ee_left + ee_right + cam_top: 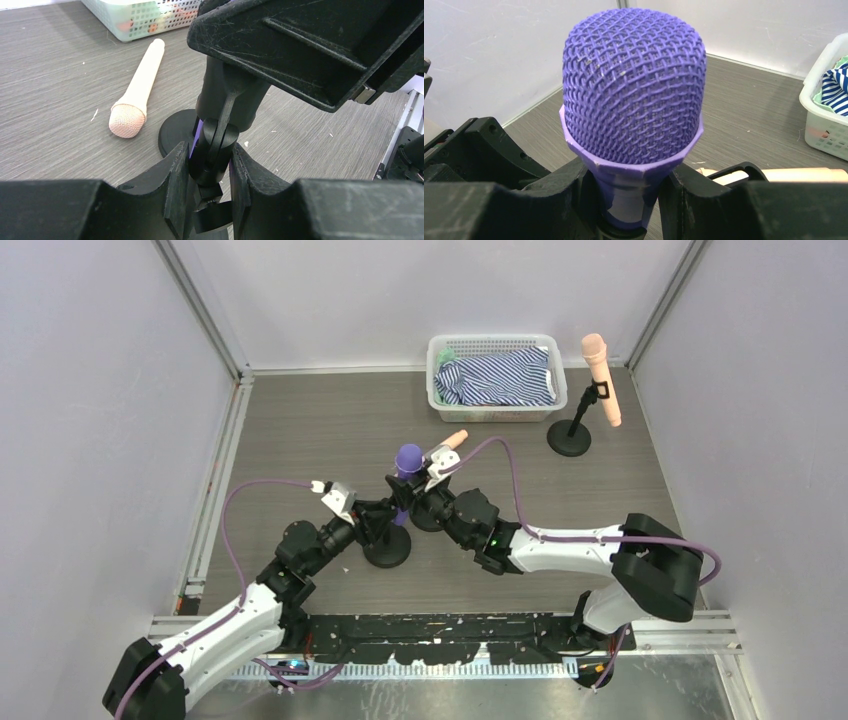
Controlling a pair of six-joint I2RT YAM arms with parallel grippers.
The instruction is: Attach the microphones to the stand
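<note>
1. Top external view: both arms meet at mid-table. The right gripper (413, 487) pinches the purple microphone (408, 458) just below its head and holds it upright over the near stand (387, 546). The left gripper (383, 512) is clamped on that stand's upper part. Back right, the far stand (570, 436) carries a clipped peach microphone (601, 375), beside a white basket (495, 412) with striped cloth (500, 377) in it. A loose peach microphone (453, 440) peeks out behind the right wrist.
2. Left wrist view: the left gripper (210, 167) has its fingers (175, 185) pressed onto the black joint of the near stand (173, 132), and a sliver of purple shows in there. The loose peach microphone (137, 95) lies flat on the table (50, 100), head toward the camera, near the stand's base but apart from it.
3. Right wrist view: the purple microphone (634, 95) fills the frame, and the right gripper (629, 200) squeezes its neck from both sides.
</note>
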